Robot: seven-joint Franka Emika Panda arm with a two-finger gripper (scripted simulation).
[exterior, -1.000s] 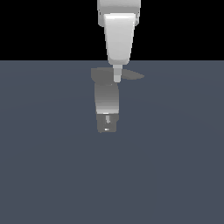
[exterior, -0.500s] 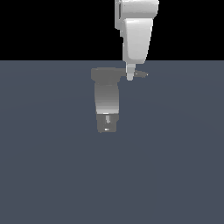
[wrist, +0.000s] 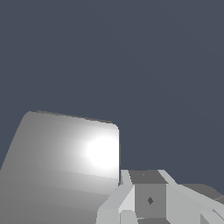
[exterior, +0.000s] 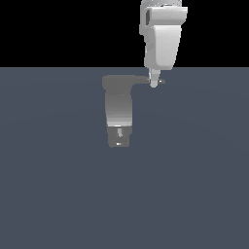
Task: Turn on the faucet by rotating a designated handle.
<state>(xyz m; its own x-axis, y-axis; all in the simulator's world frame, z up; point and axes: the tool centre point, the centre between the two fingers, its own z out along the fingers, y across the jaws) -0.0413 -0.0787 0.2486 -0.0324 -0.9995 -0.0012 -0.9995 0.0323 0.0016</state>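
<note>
grey faucet [exterior: 118, 109] standing on the dark surface [exterior: 58, 194], thin handle [exterior: 144, 81] projecting from faucet top, gripper [exterior: 154, 83] tip at handle's outer end, jaw state cannot be told

Flat even light, faucet [wrist: 65, 170] glare, no shadows

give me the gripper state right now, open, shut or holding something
White gripper: tip sits at the thin dark-grey handle of the grey metallic faucet; open or shut cannot be told.
</note>
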